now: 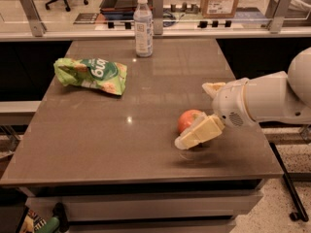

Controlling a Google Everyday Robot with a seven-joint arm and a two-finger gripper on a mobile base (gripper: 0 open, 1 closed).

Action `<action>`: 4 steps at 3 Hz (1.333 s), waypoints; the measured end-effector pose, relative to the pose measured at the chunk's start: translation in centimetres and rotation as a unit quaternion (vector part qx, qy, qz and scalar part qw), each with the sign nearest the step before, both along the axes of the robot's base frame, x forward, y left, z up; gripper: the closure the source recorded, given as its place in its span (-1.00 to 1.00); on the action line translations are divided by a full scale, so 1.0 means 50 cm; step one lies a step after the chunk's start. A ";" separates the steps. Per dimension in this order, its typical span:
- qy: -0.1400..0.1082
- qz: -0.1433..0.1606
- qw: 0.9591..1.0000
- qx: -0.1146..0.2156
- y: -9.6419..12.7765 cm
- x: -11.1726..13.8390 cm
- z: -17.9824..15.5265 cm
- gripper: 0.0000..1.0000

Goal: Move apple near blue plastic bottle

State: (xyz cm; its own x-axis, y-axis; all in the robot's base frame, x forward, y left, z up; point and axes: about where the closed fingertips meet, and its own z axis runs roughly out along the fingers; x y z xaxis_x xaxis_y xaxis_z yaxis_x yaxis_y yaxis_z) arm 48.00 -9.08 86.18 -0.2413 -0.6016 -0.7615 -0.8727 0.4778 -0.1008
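The red-orange apple [187,119] sits on the brown table [146,144], right of centre near the front. My gripper [194,115] reaches in from the right and is open around it. One cream finger [200,132] lies across the apple's front, hiding its lower right part. The other finger [213,88] is behind and to the right of it, apart from it. The blue plastic bottle [143,26], with white cap and label, stands upright at the table's far edge, far from the apple.
A green snack bag [91,74] lies on the table's left side. A glass barrier with metal posts [157,8] runs behind the table. My white arm [272,98] spans the right side.
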 end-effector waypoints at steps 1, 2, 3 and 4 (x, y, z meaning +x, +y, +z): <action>0.009 0.005 1.000 0.000 0.020 -0.010 -0.031 -0.76; 0.023 0.005 1.000 0.006 0.033 -0.023 -0.074 -0.42; 0.023 0.006 1.000 0.005 0.034 -0.024 -0.069 0.04; 0.023 0.006 1.000 0.005 0.034 -0.024 -0.068 0.50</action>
